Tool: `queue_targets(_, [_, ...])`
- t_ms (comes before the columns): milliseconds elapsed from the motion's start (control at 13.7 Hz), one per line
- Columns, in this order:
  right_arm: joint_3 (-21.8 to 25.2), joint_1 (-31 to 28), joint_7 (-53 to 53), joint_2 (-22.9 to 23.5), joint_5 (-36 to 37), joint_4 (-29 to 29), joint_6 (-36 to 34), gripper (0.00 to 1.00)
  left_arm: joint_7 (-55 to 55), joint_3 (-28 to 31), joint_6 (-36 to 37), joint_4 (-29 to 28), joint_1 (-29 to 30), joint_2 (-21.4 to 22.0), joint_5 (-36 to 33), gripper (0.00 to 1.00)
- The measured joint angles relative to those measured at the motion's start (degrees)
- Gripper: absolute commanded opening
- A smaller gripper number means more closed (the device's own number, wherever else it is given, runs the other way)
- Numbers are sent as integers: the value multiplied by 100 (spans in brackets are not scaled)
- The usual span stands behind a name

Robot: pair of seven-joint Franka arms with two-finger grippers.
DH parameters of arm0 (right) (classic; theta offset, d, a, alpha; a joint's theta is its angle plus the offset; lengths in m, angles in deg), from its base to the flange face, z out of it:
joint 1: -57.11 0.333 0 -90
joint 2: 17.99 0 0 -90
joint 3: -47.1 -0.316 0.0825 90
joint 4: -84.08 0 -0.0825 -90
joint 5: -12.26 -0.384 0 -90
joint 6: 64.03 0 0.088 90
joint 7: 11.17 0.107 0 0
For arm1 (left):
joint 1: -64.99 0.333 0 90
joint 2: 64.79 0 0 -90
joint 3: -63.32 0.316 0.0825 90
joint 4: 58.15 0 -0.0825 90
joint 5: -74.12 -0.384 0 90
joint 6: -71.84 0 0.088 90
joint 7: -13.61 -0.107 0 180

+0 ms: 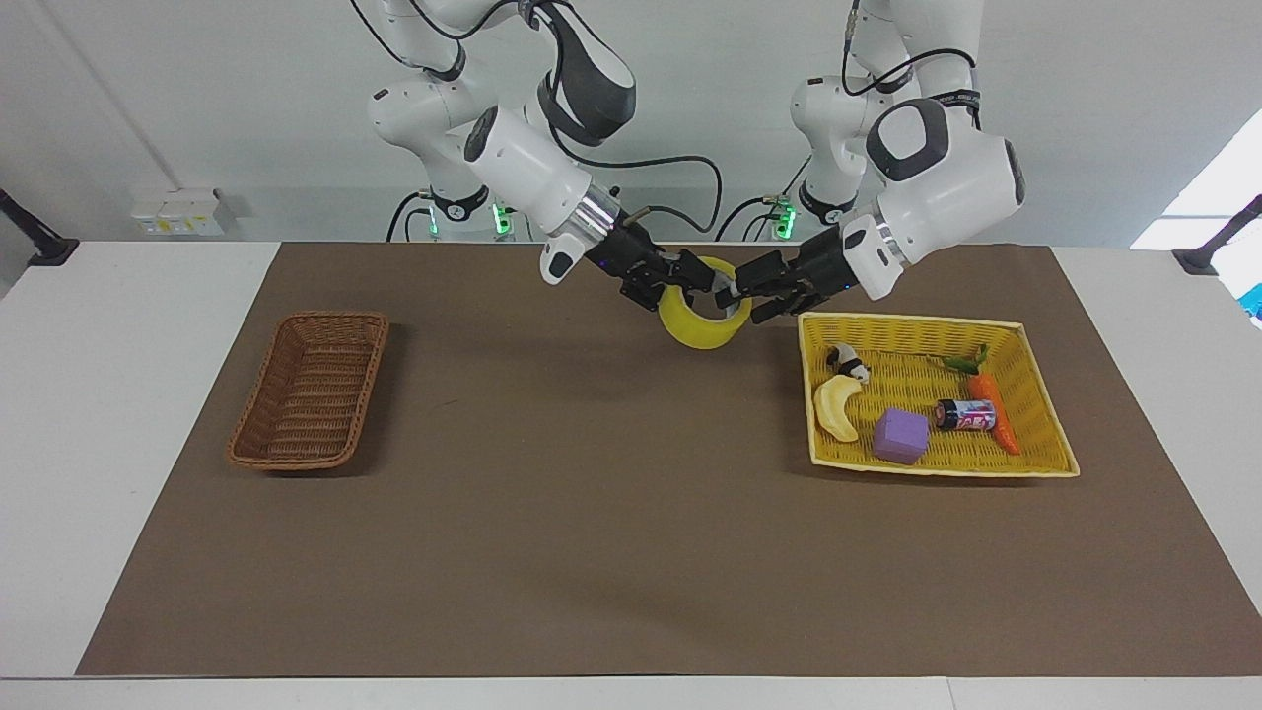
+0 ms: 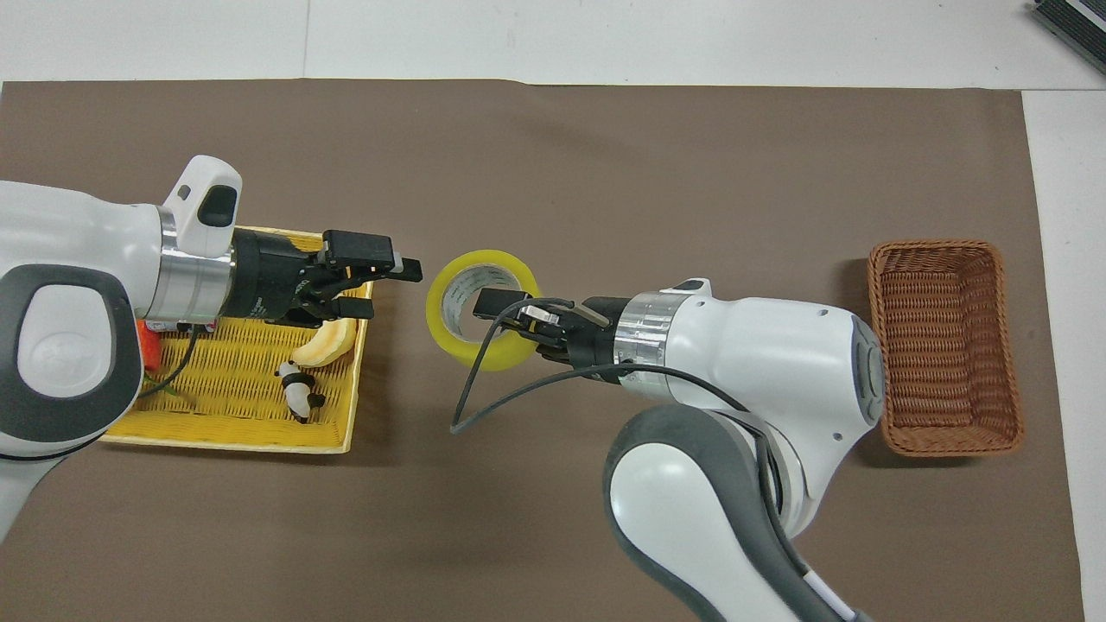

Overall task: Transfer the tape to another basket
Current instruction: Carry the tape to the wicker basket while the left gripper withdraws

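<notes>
Right pincer (image 2: 494, 308) clamped on tape (image 2: 449, 332) rim, raised over mat, left pincer (image 2: 380, 285) apart at tape's 9 o'clock overhead, clear of it, basket (image 2: 946, 345) at 3 o'clock

Tape (image 2: 480, 321) over mat (image 2: 553, 518), between baskets.

— Where's the right hand (image 2: 497, 307)?
— Raised mid-counter, fingers clamped, wrist reaching toward nine o'clock in the overhead view.
— And the left hand (image 2: 393, 285)?
— Fingers spread, pointing toward three o'clock, just apart from the right.
</notes>
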State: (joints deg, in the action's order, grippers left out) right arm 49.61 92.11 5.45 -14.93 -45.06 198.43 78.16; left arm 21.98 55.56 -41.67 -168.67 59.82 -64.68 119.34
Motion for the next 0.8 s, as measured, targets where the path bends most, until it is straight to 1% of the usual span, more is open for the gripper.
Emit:
queue_targets(146, [17,-107,0,-63,2,-5,-71,0,2,7,15,84,43,23,-809,100])
queue_targets(220, [25,-267,-2,-156,40,-10,-309,0,6,9,15,111,43,24,-1111,100])
queue_targets(293, [33,-518,-16,-299,184,-18,-694,0,17,20,15,122,61,24,-1329,100])
queue_targets(366, [42,-829,-22,-471,507,-30,-1184,0,18,26,16,123,162,24,-1453,100])
queue_targets(512, [78,-1767,-284,-909,1363,-58,-2683,0,10,51,20,123,536,24,-1529,100])
queue_targets(659, [122,-3011,-1482,-1194,1783,-55,-4114,0,0,66,31,123,871,23,-1536,100])
queue_targets(732, [153,-3612,-2076,-1243,2088,-54,-4511,0,0,72,36,125,1030,24,-1555,100])
queue_targets(805, [186,-4143,-2556,-1252,2562,-50,-4718,0,-13,77,93,130,1200,28,-1684,100])
